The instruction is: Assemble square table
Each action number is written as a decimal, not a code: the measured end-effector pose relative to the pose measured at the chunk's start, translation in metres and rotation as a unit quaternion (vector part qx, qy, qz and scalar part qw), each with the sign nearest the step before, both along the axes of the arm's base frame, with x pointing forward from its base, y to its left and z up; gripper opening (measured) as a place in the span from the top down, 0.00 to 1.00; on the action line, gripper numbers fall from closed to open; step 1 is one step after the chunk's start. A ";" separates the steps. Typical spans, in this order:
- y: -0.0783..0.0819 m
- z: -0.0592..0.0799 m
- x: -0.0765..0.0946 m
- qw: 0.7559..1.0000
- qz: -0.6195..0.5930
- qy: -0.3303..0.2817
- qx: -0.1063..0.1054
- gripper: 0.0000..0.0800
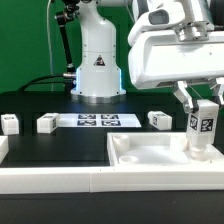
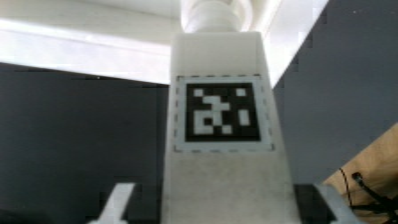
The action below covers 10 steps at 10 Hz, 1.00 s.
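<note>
The white square tabletop [image 1: 150, 158] lies with its raised rim up at the front of the exterior view's right. My gripper [image 1: 200, 108] is shut on a white leg [image 1: 203, 126], which it holds upright over the tabletop's right part; whether the leg's lower end touches the tray I cannot tell. In the wrist view the same leg [image 2: 219, 120] fills the middle with its black-and-white tag facing the camera, and my gripper [image 2: 217, 206] clamps it from both sides. Three more legs lie on the black table: one [image 1: 10, 124] at the far left, one [image 1: 46, 123] beside it, one [image 1: 160, 119] behind the tabletop.
The marker board [image 1: 97, 120] lies flat between the loose legs, in front of the robot's white base [image 1: 97, 70]. A long white border rail [image 1: 50, 181] runs along the front edge, and another rail piece [image 1: 3, 150] sits at the left.
</note>
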<state>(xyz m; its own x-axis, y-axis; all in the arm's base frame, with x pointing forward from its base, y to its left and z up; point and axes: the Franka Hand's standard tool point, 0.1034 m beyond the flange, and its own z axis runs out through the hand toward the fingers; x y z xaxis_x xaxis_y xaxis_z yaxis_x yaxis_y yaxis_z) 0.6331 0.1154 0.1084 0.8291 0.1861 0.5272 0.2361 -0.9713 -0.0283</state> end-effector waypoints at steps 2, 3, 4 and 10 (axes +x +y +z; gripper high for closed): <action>0.002 -0.004 0.000 1.000 0.001 0.003 0.000 0.64; 0.002 -0.006 -0.001 1.000 0.001 0.004 0.000 0.64; 0.002 -0.009 -0.002 1.000 0.001 0.006 0.000 0.64; 0.004 -0.019 -0.004 1.000 0.000 -0.007 0.000 0.64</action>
